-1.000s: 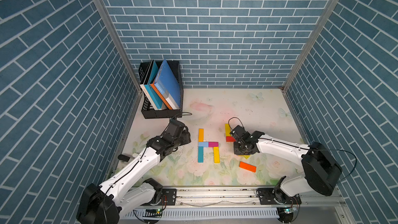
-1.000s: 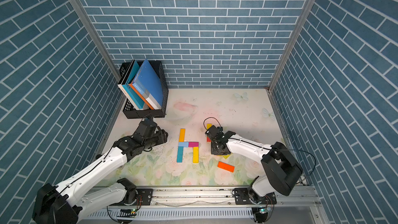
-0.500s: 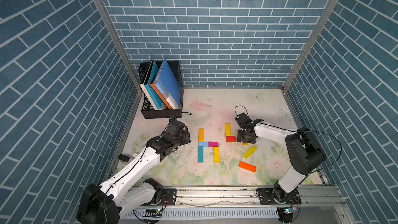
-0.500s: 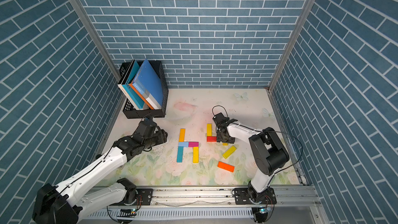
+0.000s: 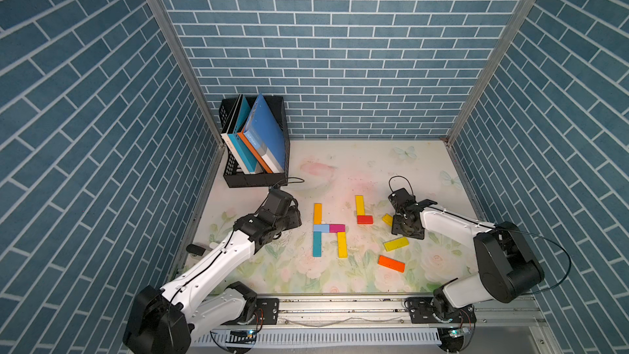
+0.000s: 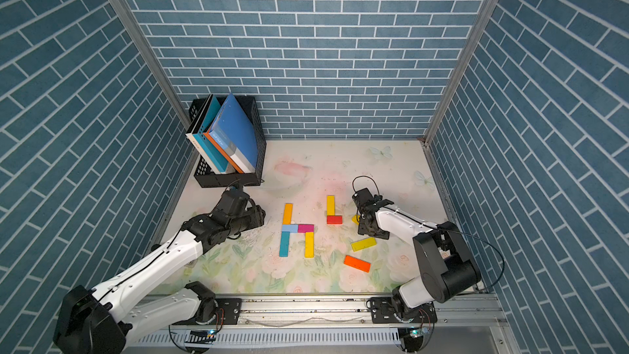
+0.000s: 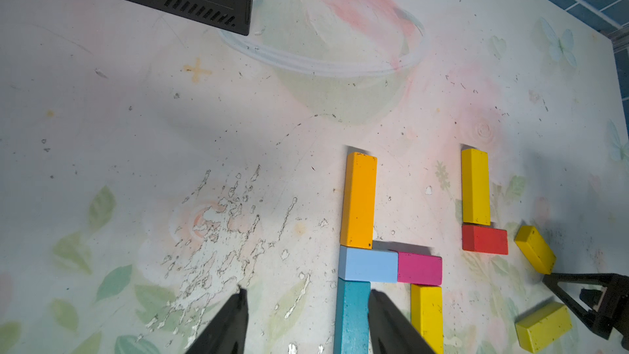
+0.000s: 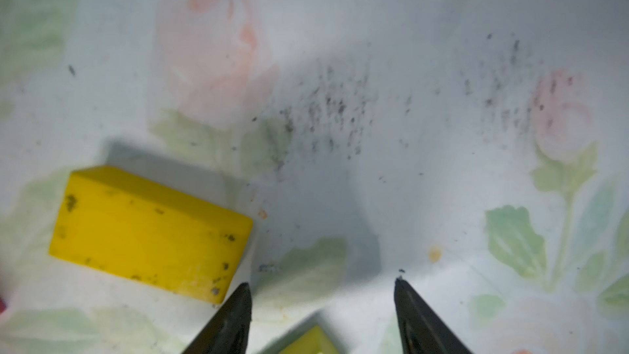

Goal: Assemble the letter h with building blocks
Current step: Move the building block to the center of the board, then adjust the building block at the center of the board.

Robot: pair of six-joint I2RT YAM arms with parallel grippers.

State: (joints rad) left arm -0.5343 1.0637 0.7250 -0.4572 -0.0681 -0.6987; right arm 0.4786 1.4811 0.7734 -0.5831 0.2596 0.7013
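Note:
In both top views, an orange block (image 5: 317,213), a light blue block (image 5: 321,228), a magenta block (image 5: 337,228), a teal block (image 5: 317,246) and a yellow block (image 5: 342,244) lie joined in an h shape. To its right, a long yellow block (image 5: 359,205) touches a red block (image 5: 365,219). A short yellow block (image 8: 149,229), another yellow block (image 5: 396,243) and an orange block (image 5: 391,263) lie loose. My right gripper (image 8: 321,291) is open and empty, low beside the short yellow block. My left gripper (image 7: 306,301) is open and empty, left of the teal block (image 7: 352,315).
A black basket (image 5: 253,178) with blue and orange books (image 5: 262,134) stands at the back left corner. Brick-patterned walls close in the flowered table (image 5: 340,171) on three sides. The arms' rail (image 5: 340,311) runs along the front edge.
My right gripper has opened wider and its arm has swung back and to the right. A yellow block that it covered now lies bare. The left arm has not moved.

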